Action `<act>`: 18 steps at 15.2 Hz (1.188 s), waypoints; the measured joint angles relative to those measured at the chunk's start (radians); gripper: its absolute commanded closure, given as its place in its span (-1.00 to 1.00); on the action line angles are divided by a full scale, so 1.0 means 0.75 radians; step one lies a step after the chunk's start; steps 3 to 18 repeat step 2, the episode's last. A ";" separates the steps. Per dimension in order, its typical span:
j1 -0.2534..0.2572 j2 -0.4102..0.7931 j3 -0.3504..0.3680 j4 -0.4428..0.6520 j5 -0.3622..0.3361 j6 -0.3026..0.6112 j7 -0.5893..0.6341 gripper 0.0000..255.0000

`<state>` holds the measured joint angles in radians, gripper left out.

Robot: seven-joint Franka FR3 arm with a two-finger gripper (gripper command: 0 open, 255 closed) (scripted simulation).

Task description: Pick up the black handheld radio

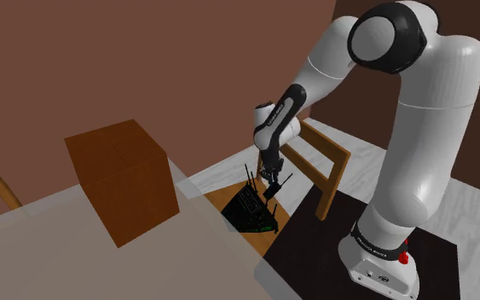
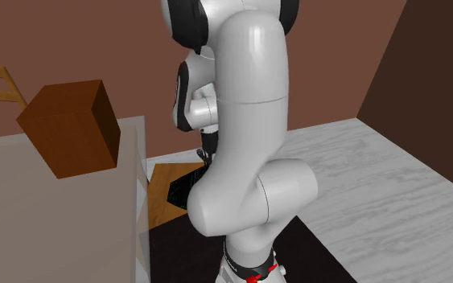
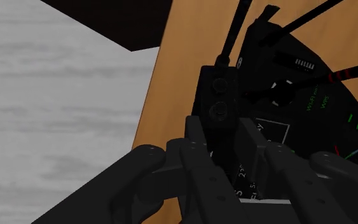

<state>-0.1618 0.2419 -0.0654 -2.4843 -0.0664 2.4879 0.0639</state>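
The gripper point(image 3: 224, 132) clasps the black handheld radio point(image 3: 219, 102), its white markings too small to read.

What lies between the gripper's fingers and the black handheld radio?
Nothing: in the wrist view the gripper clasps the black handheld radio directly, one finger on each side. A larger black device lies beside it.
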 measured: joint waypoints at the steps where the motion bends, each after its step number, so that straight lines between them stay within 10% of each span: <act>1: -0.001 -0.017 -0.001 -0.002 -0.001 -0.016 -0.001 1.00; 18: 0.000 -0.026 -0.001 -0.001 -0.001 -0.025 -0.001 1.00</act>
